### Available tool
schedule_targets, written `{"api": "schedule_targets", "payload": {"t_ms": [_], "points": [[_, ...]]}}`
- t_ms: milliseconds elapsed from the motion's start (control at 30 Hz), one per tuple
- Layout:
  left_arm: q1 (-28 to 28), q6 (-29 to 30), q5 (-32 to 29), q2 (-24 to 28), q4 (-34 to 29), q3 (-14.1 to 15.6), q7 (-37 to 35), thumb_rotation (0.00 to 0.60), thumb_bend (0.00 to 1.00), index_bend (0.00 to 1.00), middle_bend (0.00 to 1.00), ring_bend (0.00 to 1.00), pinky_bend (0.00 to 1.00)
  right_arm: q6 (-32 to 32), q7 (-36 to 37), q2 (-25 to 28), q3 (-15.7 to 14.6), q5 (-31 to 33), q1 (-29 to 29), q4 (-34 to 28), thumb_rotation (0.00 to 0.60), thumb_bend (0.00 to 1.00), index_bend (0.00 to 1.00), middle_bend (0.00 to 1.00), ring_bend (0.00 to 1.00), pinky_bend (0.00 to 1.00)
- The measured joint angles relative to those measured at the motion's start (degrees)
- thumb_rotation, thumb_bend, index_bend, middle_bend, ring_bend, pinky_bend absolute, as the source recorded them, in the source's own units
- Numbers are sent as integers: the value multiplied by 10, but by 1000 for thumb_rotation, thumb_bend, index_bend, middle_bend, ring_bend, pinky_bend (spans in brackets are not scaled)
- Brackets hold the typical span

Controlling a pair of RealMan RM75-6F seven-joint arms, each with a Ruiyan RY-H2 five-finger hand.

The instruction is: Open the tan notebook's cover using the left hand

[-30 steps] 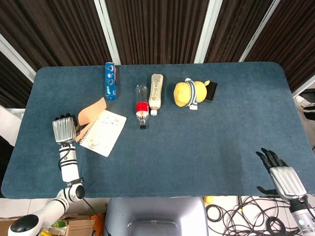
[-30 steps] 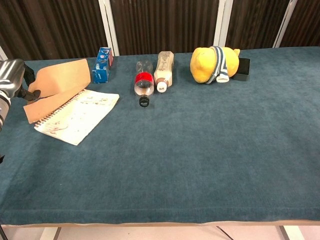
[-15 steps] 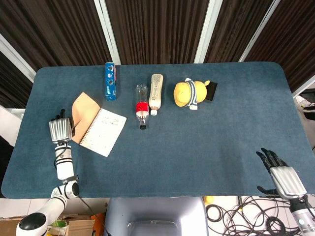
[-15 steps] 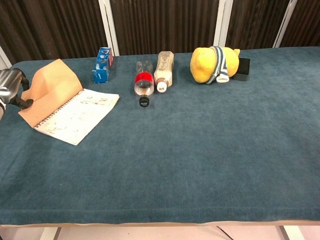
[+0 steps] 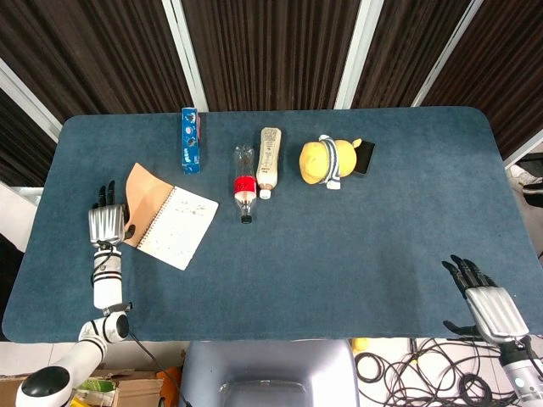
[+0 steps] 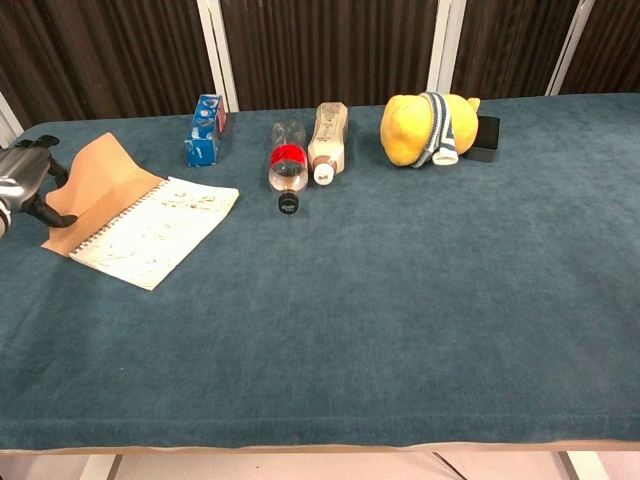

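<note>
Now the tan notebook (image 5: 165, 217) lies open just right of the left hand (image 5: 105, 222), fingers spread, holding nothing.

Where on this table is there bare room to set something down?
The table lies bare right of the open notebook and in front of the bottles and plush toy. It is crowded along the back row and near the left hand.

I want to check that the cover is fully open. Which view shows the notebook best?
The head view: it looks straight down on the notebook, so the tan cover and the open page both show in full beside the left hand. The chest view shows the notebook at a slant, foreshortened, near the picture's left edge.
</note>
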Motion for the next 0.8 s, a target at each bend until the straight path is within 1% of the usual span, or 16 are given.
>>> {"api": "schedule_targets", "payload": {"t_ms": [100, 233, 433, 500, 600, 800], "points": [[9, 37, 18, 27, -35, 10, -8, 600, 252, 0, 0, 0, 343, -2, -4, -2, 1, 3, 1, 0, 600, 0, 0, 0, 0, 240], [24, 86, 34, 69, -109, 19, 0, 600, 251, 0, 0, 0, 340, -4, -9, -4, 1, 7, 2, -1, 600, 0, 0, 0, 0, 240], [52, 126, 44, 130, -224, 26, 20, 600, 250, 0, 0, 0, 332, -3, -10, -4, 1, 8, 1, -1, 600, 0, 0, 0, 0, 240], [62, 135, 48, 150, -254, 31, 25, 600, 247, 0, 0, 0, 330, -4, -10, -4, 2, 9, 1, -1, 600, 0, 0, 0, 0, 240], [82, 152, 61, 182, -299, 47, 31, 600, 244, 0, 0, 0, 326, -2, -11, -4, 2, 10, 1, -1, 600, 0, 0, 0, 0, 240], [146, 203, 115, 254, -381, 109, 15, 600, 243, 0, 0, 0, 321, 9, -13, -7, 3, 6, -3, 0, 600, 0, 0, 0, 0, 240]]}}
